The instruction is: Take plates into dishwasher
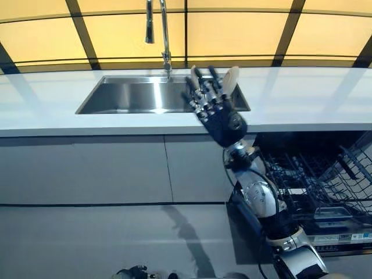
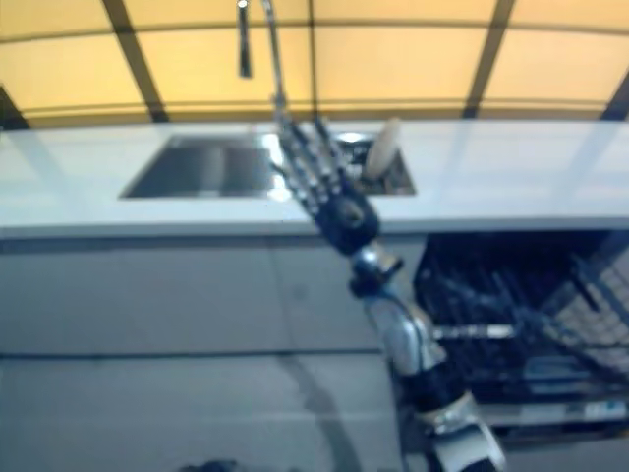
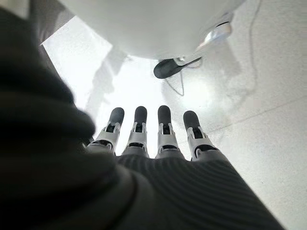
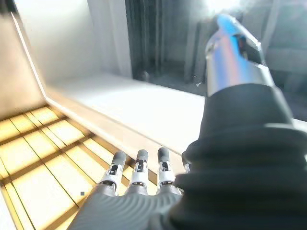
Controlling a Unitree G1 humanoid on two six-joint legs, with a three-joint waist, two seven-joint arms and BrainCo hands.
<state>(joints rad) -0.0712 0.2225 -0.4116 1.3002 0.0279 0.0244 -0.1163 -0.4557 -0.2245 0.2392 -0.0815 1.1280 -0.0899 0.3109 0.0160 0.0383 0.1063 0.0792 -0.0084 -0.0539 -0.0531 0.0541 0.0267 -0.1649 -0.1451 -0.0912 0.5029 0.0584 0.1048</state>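
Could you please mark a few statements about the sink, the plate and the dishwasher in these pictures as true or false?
1. The right hand is raised in front of the sink with straight fingers. True.
2. A plate lies flat on the counter. False: it stands on edge at the sink's right end.
3. The dishwasher is shut. False: it is open, its rack showing.
4. The faucet stands behind the sink. True.
5. The right hand holds the plate. False: it holds nothing.

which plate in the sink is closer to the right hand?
The one directly behind the right hand, mostly hidden. The other plate stands clear to its right in the sink.
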